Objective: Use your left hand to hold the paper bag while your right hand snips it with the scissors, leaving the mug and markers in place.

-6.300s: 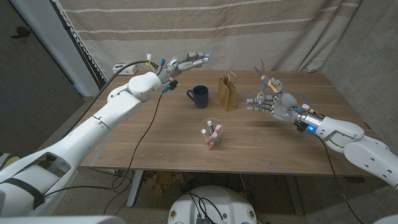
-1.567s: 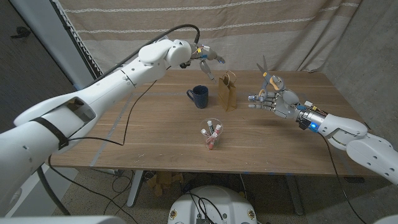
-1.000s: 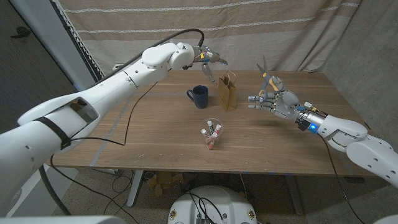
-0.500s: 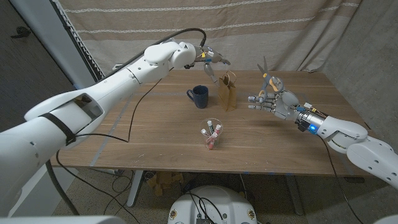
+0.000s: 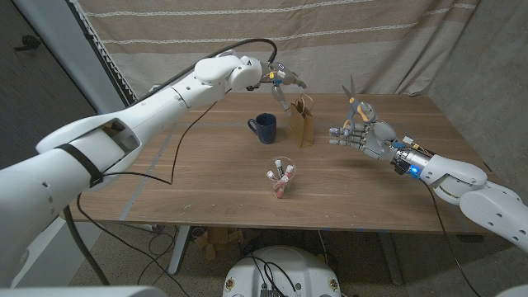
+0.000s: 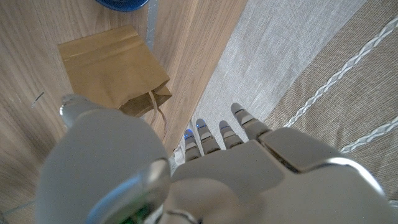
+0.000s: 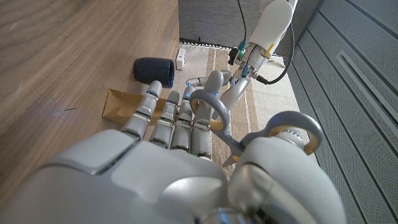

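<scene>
Left hand (image 5: pixel 283 85): you hovered it over the upright brown paper bag (image 5: pixel 302 121), fingers apart, empty.
Right hand (image 5: pixel 363 132): you gripped the grey-handled scissors (image 5: pixel 355 106), blades up.

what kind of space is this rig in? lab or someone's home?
Most likely a lab or test bay, not a home: a wooden table against a hung striped fabric backdrop, loose cables trailing across and under it, and only staged props, a paper bag and mug.

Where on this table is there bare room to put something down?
The table is bare on its whole left part, left of the mug, and along the near edge either side of the cup of markers. It is crowded at the back middle: mug, paper bag, left hand above, right hand with scissors beside.
</scene>
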Tool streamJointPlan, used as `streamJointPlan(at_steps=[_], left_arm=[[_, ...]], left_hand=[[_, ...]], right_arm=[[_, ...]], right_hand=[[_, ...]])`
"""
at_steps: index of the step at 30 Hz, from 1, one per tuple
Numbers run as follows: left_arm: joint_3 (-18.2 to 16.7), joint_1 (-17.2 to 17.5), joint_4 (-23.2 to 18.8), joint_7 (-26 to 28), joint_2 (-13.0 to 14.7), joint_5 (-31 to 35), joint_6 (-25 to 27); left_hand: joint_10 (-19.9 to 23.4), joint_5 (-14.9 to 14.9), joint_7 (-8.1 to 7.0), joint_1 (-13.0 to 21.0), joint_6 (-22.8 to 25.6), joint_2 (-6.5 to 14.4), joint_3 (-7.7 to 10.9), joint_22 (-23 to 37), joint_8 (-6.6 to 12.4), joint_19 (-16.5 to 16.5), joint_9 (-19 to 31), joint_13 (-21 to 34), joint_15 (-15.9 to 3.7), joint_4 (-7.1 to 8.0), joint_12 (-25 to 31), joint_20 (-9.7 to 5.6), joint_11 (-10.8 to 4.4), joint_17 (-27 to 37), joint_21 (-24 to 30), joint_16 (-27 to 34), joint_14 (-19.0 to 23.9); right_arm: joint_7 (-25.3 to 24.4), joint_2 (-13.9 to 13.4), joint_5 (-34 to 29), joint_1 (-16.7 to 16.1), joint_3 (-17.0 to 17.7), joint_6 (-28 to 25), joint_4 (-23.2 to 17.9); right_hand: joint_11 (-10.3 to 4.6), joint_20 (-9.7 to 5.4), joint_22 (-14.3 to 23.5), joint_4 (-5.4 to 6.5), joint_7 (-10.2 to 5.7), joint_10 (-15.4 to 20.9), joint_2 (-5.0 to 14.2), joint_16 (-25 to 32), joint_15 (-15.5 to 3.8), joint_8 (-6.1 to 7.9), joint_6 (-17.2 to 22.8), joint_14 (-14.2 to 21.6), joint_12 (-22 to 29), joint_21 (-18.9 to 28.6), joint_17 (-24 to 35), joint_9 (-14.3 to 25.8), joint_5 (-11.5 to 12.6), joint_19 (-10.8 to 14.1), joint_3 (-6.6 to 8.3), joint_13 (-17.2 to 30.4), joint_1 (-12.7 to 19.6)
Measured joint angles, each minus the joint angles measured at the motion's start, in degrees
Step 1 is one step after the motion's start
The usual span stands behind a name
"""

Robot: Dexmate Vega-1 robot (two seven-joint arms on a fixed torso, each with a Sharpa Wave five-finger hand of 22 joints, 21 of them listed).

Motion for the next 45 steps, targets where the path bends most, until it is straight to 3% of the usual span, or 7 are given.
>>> streamJointPlan(at_steps=[45], left_arm=[[1.9,-0.5,3.4,3.2,-0.5,2.8,-3.4]], left_hand=[[0.3,-1.7,-0.22,-1.0,0.8,-0.1,0.25,0.0,0.00,0.3,0.0,0.0,0.00,-0.25,0.2,-0.31,-0.31,0.0,0.0,0.0,0.0]], right_arm=[[-0.9,-0.4,-0.1,0.3,0.5,-1.0,-0.5]], right_hand=[[-0.33,0.52,0.0,-0.11,0.21,0.3,0.37,-1.1,-0.01,0.07,-0.2,0.0,-0.8,-1.8,0.0,0.0,-0.2,0.5,-0.12,0.0,0.4]])
